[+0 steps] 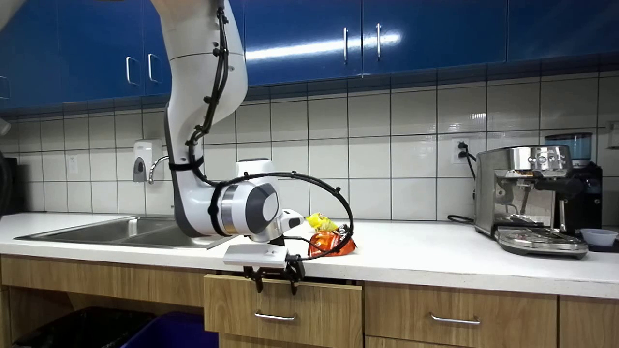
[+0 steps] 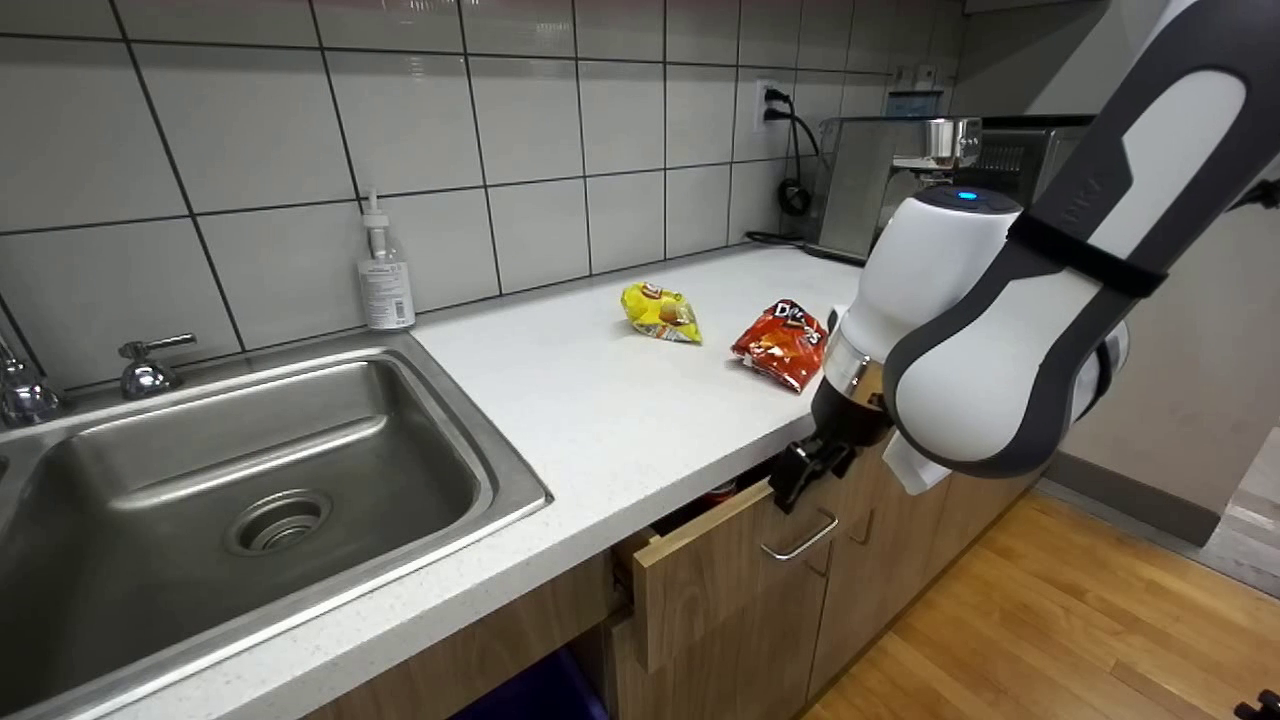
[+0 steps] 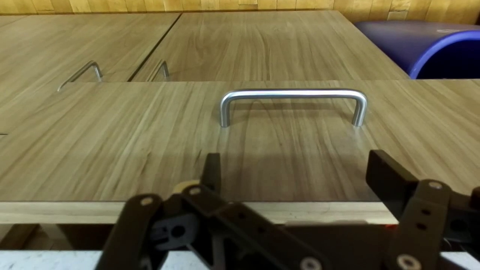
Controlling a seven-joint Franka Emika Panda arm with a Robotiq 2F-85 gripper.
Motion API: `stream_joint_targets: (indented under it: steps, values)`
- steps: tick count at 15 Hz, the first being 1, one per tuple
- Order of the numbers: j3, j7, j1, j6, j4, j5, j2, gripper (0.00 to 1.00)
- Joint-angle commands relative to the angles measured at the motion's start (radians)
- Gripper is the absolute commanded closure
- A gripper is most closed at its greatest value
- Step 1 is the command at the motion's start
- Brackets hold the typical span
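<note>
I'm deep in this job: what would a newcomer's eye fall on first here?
Probably the big white arm by the white counter, its open jaws above the handle of the partly open wooden drawer. Next would likely come the red chip bag and yellow chip bag on that counter, with glossy blue cabinets above.

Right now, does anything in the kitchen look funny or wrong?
Yes, a drawer under the counter pokes out, partly open, so it's out of line: the next drawer looks shut. The open gripper is close to its front. I see nothing spilled.
</note>
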Motion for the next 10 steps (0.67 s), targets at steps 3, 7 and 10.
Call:
stream_joint_targets:
  steps: [3, 7, 10]
  values:
    - [0.014, -0.014, -0.002, 0.069, -0.092, 0.017, -0.06, 0.0]
    - [0.017, -0.011, 0.004, 0.092, -0.14, 0.017, -0.082, 0.0]
    - [0.018, -0.009, 0.011, 0.083, -0.174, 0.018, -0.111, 0.0]
